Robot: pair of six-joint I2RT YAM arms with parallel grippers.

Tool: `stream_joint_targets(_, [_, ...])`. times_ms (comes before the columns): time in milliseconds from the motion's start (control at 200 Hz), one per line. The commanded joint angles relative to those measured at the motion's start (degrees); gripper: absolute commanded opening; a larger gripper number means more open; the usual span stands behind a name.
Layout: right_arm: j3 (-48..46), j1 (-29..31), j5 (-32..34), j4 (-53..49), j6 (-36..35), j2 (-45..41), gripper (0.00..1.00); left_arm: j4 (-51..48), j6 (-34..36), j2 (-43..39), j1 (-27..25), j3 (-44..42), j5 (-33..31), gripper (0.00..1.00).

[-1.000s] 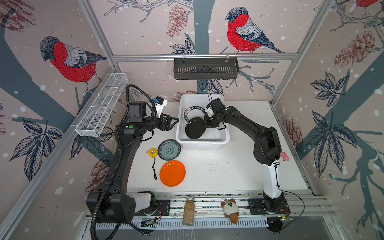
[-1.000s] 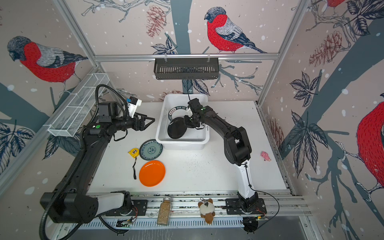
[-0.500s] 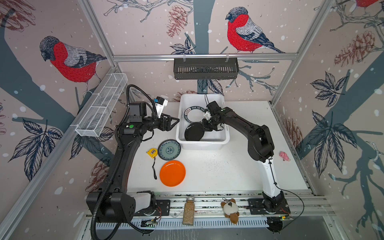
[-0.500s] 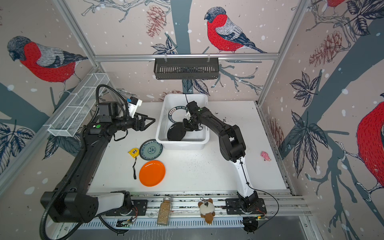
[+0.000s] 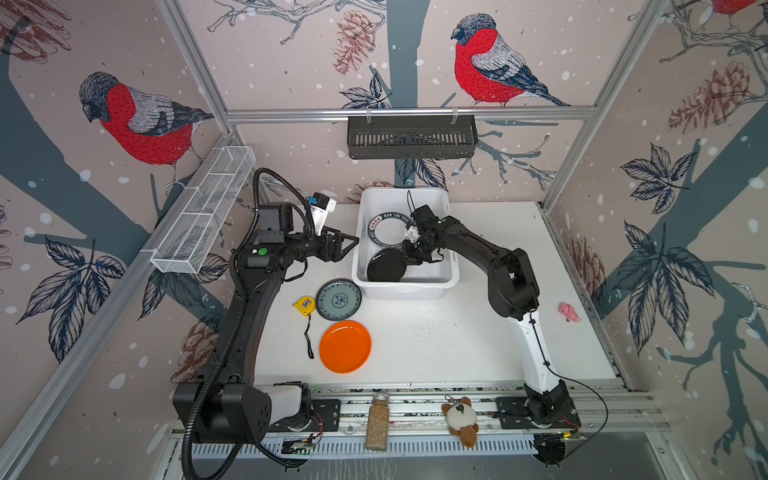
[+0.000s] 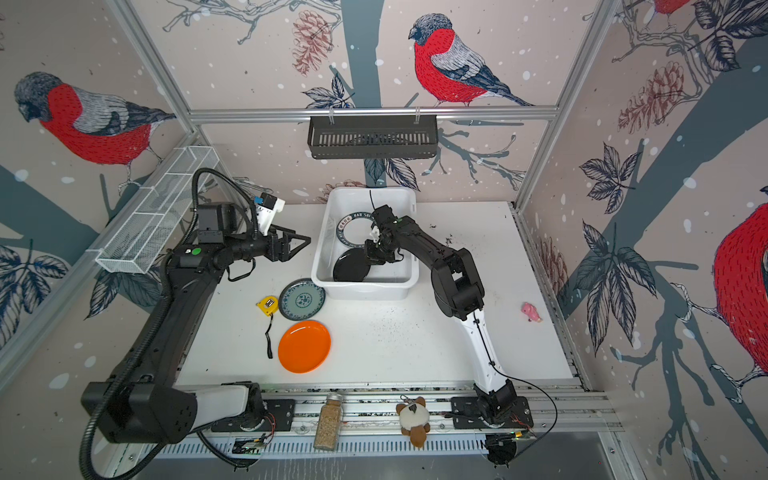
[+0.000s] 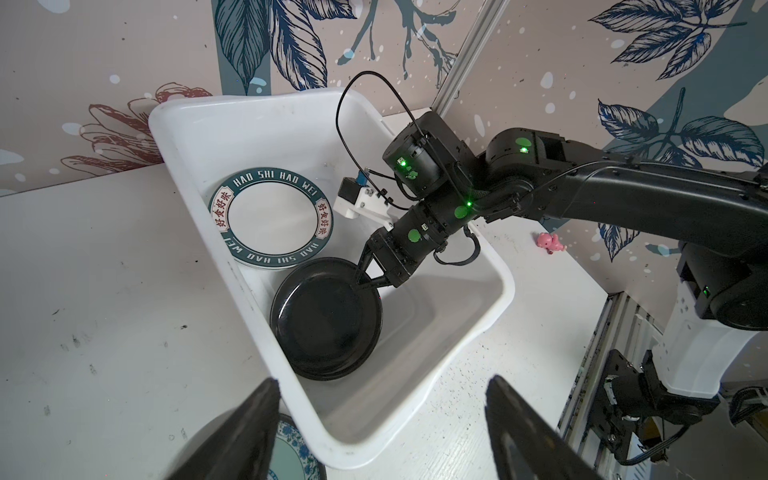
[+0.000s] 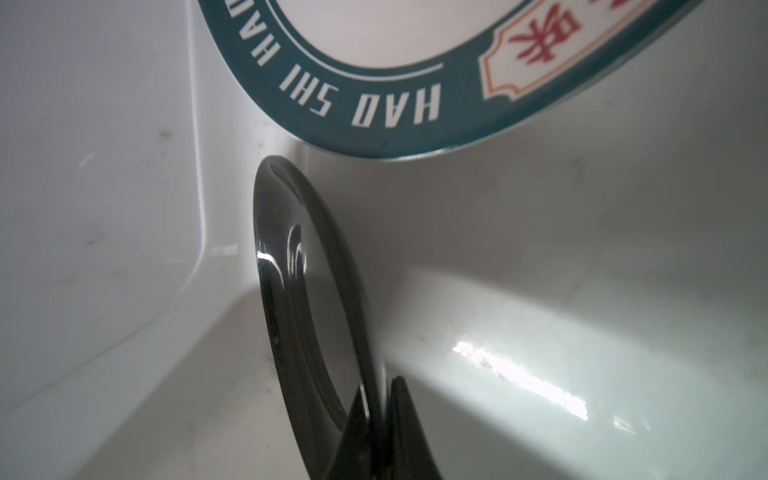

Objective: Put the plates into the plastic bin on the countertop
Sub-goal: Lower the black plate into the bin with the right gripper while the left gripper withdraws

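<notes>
The white plastic bin [image 5: 405, 291] [image 6: 365, 291] stands at the back of the countertop [image 5: 457, 340]. Inside lie a white plate with a teal lettered rim [image 5: 388, 230] [image 7: 270, 220] [image 8: 374, 41] and a glossy black plate [image 5: 386, 266] [image 6: 351, 268] [image 7: 326, 320] [image 8: 291, 270], tilted near the bin's left wall. My right gripper [image 5: 409, 259] [image 7: 361, 280] [image 8: 382, 386] is shut on the black plate's rim. My left gripper [image 5: 349, 245] [image 7: 384, 382] hovers open and empty beside the bin's left wall. A teal floral plate [image 5: 338, 299] and an orange plate [image 5: 345, 346] lie in front of the bin.
A yellow tape measure [image 5: 304, 305] lies left of the floral plate, and a pink toy [image 5: 568, 312] at the right edge. A jar [image 5: 377, 422] and plush toy [image 5: 459, 419] sit on the front rail. A black basket [image 5: 411, 137] and wire tray [image 5: 203, 212] hang on the walls.
My right arm's elbow has swung left and the black plate has sunk a little lower and forward inside the bin. The left arm has stayed still.
</notes>
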Motion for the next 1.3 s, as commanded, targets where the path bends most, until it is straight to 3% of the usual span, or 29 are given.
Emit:
stream_joint_targets(0, [0.5,0.0,-0.9,-1.2,0.0,0.8,0.05,-0.6,1.2,0.1,0.0,0.6,1.0,0.78])
stream_joint_targets(1296, [4.6,-0.4,1.3,-4.3,-0.6,4.7,0.25,-2.0,1.6,0.1,0.1,1.2,1.7,0.78])
